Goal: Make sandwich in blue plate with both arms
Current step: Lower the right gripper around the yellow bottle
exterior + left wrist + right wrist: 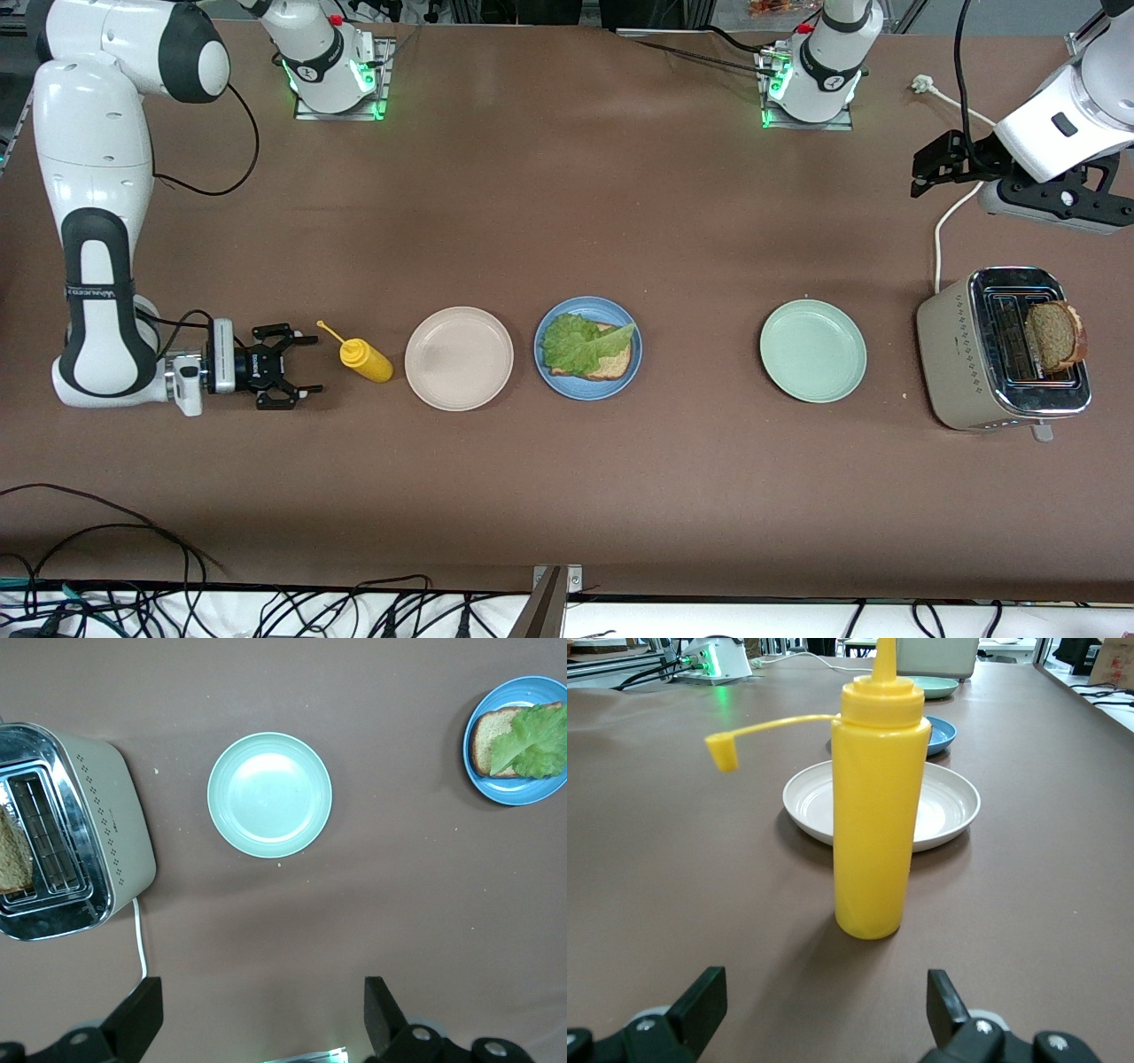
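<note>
Sandwich half built, second slice waiting in the toaster

In the front view, one bread slice (611,361) under a lettuce leaf (580,342) is seen on the blue plate (631,350); the second slice (1054,335) stands upright in the toaster (952,350) at the left arm's end of the table, so the left gripper (921,175), raised and open over the table by the toaster, is judged the nearer tool. The right gripper (306,363) is held low and open, aimed at the bottle (365,359). In the left wrist view, toaster, green plate (269,795) and blue plate are shown below open fingers (379,1010). In the right wrist view, the bottle is framed between spread fingers (700,999), untouched, with the beige plate (957,806) just past it
</note>
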`<state>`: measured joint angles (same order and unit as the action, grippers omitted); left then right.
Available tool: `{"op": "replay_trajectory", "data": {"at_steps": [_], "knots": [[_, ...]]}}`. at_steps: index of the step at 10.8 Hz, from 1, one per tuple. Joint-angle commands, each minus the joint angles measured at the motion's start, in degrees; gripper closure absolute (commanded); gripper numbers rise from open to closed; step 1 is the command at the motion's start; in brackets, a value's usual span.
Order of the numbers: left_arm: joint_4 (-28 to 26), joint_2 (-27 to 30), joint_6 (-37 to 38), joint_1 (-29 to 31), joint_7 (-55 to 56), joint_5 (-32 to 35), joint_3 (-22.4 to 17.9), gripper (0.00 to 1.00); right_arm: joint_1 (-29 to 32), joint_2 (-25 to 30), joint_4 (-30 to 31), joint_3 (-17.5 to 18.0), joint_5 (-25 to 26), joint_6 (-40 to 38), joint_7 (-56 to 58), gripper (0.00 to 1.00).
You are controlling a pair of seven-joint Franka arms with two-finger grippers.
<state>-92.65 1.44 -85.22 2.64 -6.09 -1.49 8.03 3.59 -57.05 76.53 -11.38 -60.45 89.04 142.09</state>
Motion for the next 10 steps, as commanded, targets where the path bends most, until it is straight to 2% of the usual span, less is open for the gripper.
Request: {"op": "replay_trajectory", "data": {"at_steps": [1, 4, 10], "knots": [[1.8, -0.7, 1.4, 0.1, 0.2, 1.0, 0.1, 0.00, -1.9, -0.7, 0.6, -0.1, -3.5, 1.7, 1.4, 0.00], [1.8, -0.7, 1.3, 0.1, 0.2, 1.0, 0.1, 0.00, -3.9, -0.9, 2.7, 0.0, -6.7, 4.5, 1.4, 0.00], [1.8, -0.7, 1.4, 0.1, 0.2, 1.0, 0.1, 0.00, -4.5, -0.9, 5.2, 2.2, -9.4, 7.6, 3.6, 0.00]]}}
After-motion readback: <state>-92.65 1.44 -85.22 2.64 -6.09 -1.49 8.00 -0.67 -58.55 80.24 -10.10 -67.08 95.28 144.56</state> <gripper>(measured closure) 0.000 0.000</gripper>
